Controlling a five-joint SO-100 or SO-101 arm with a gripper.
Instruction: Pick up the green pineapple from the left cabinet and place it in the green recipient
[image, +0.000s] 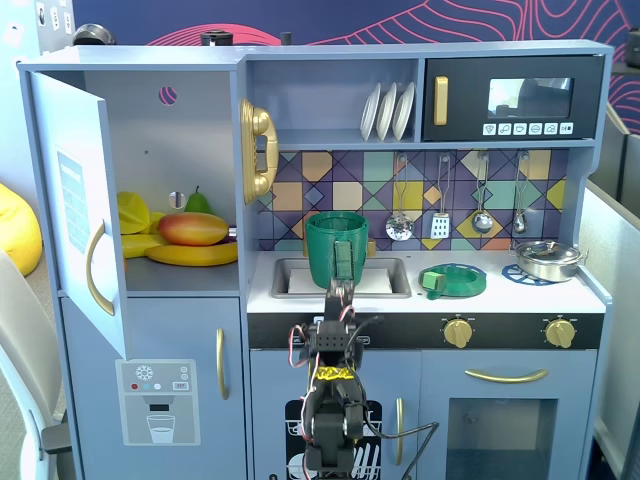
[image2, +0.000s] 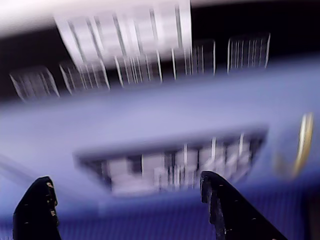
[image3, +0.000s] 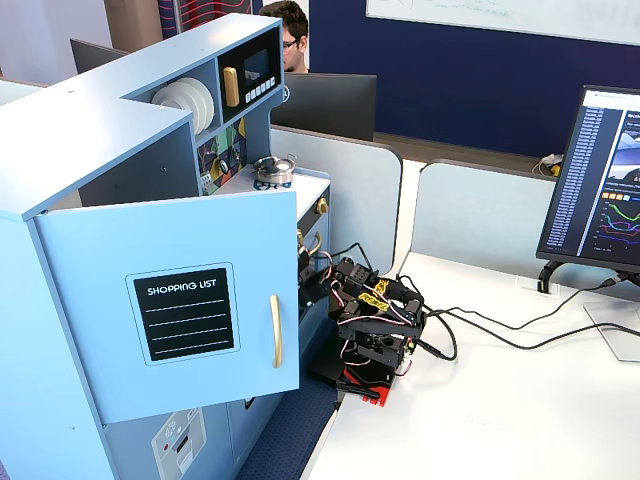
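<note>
Hand (image2: 127, 200) released, empty, low before the kitchen front. Left cabinet (image: 180, 180) open; green pineapple not discernible among mango (image: 193, 228) and bananas. Green recipient (image: 337, 248) in sink.

Both fixed views are bright, evenly lit and sharp, with soft shadow inside the open left cabinet (image: 180, 150) and faint glare on the microwave window (image: 530, 98). The wrist view is heavily motion-blurred; streaked pale bars across its upper half are the control panel's display and buttons.
</note>
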